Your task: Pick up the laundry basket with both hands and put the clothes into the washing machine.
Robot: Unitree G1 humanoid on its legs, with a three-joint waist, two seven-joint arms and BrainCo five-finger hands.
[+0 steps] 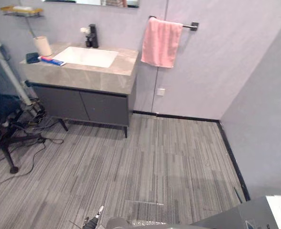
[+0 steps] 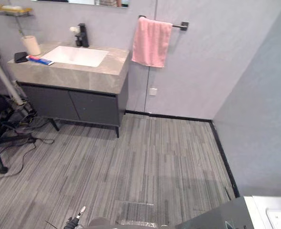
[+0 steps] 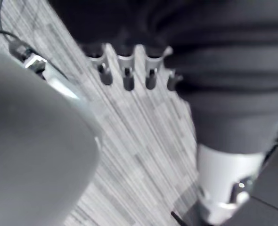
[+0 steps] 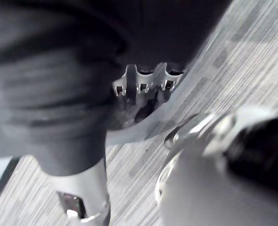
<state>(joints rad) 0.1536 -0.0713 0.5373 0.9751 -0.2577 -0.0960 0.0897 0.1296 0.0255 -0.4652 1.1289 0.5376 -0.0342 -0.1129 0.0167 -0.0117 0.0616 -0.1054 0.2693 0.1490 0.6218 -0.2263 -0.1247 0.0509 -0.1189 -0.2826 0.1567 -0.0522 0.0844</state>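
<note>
Evidently between stations: the robot's head looks down over a striped grey floor (image 1: 155, 157), with a sink bench (image 1: 107, 76) far left and a pink towel (image 1: 160, 42) on the far wall's rail. A grey corner of the washing machine (image 1: 247, 214) pokes in at the near right; its door is out of sight, so whether any clothes are inside cannot be told.

The left hand (image 3: 127, 70) hangs over the floor with its fingers (image 3: 128, 77) relaxed and straight, nothing in them. The right hand (image 4: 141, 82) hangs beside a pale curved surface, and it grips nothing.

No laundry basket can be made out with certainty (a rounded grey edge (image 1: 119, 223) at the very near bottom might be its rim, or might not), and no clothes lie on the floor.

As a judgement, the scene fits either a robot with its basket yet to be lifted or one whose load is already in the drum; the pictures settle neither.
</note>
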